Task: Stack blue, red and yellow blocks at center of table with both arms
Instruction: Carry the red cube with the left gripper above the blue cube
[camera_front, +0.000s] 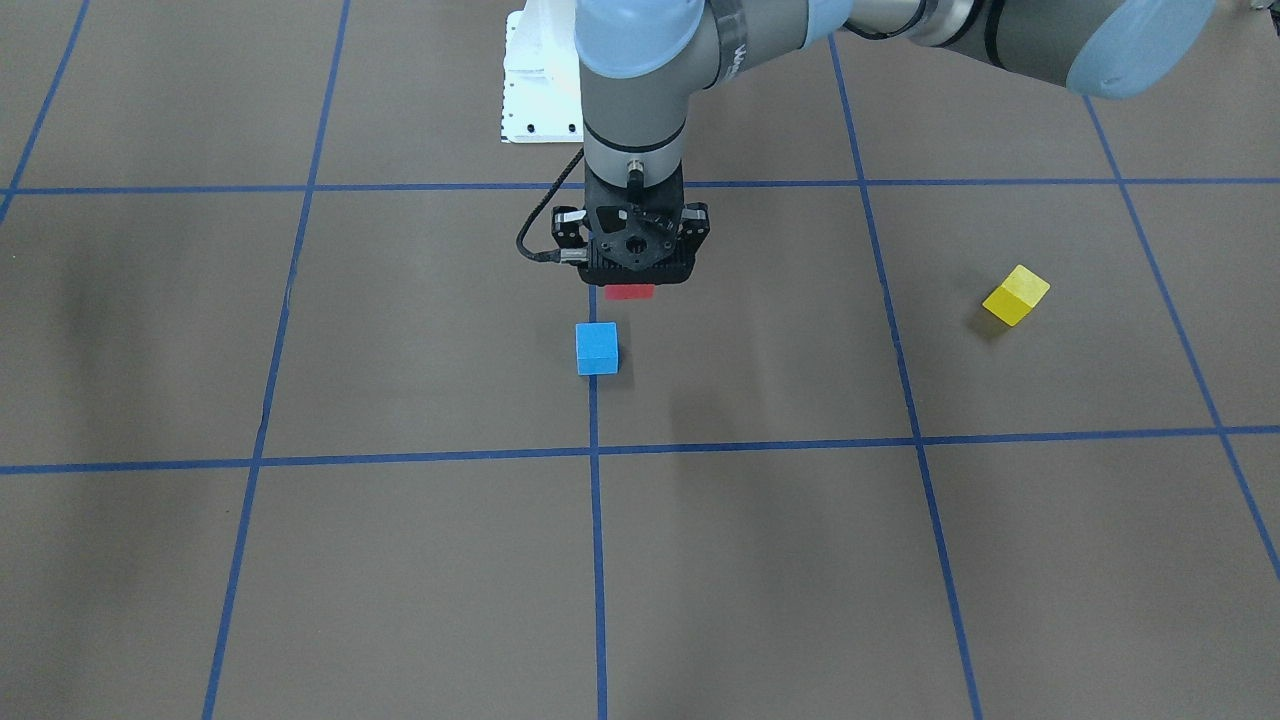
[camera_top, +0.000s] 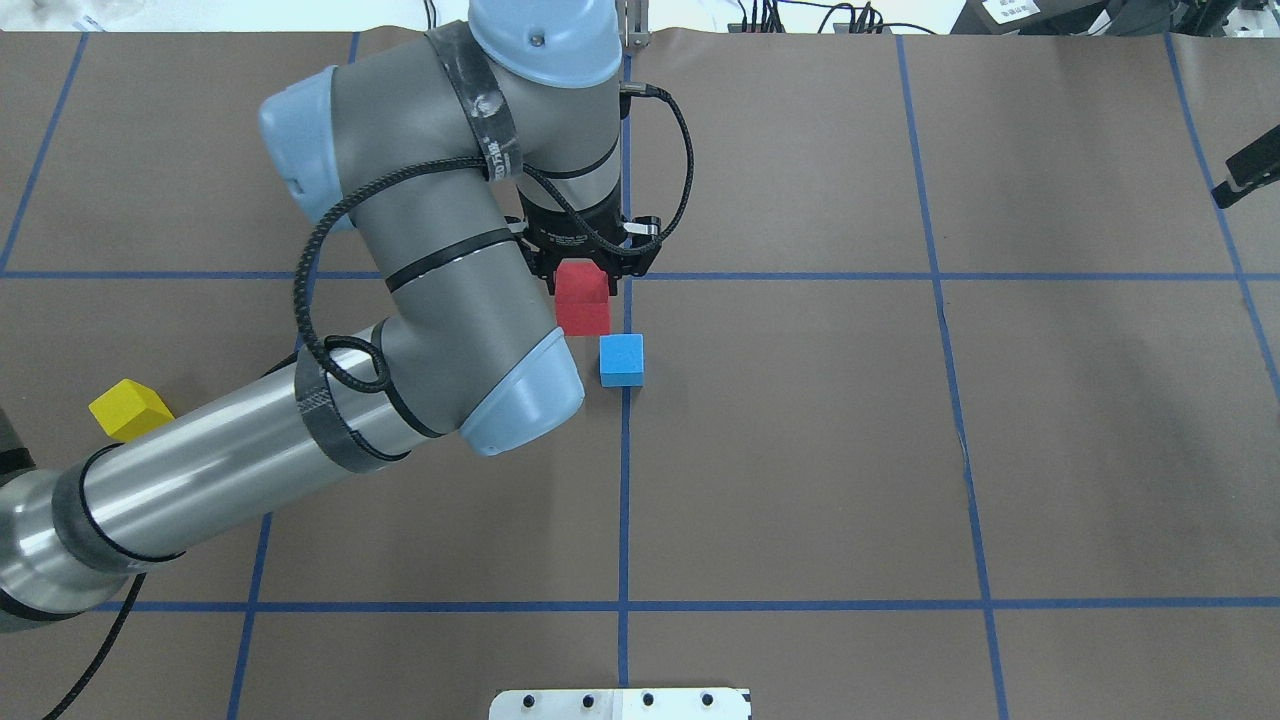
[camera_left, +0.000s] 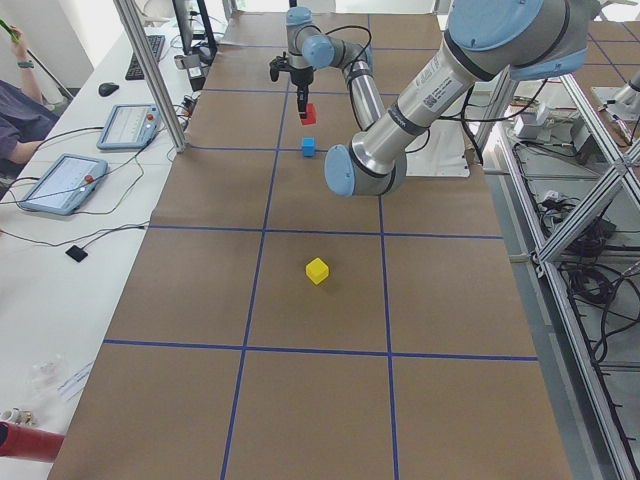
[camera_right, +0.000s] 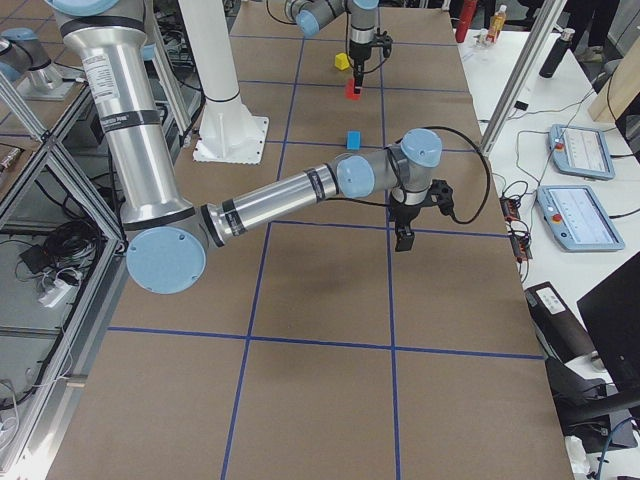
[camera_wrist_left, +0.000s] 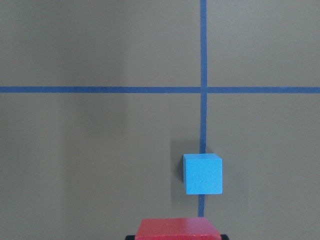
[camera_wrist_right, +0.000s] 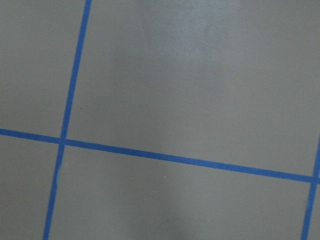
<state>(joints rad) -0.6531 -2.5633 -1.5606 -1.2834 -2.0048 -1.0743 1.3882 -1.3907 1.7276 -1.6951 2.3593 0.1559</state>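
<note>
My left gripper (camera_top: 585, 285) is shut on the red block (camera_top: 583, 303) and holds it above the table, just beside and behind the blue block (camera_top: 621, 360). The blue block lies on the tape line near the table's center. In the left wrist view the blue block (camera_wrist_left: 202, 173) lies ahead of the held red block (camera_wrist_left: 178, 229). The yellow block (camera_top: 130, 410) lies far off on the left side, partly behind the left arm. My right gripper (camera_right: 404, 236) hangs over bare table on the right side; I cannot tell if it is open or shut.
Brown paper with blue tape grid lines covers the table (camera_top: 800, 450). The white base plate (camera_top: 620, 703) of the robot sits at the near edge. Tablets (camera_right: 577, 150) and cables lie on a side bench beyond the table.
</note>
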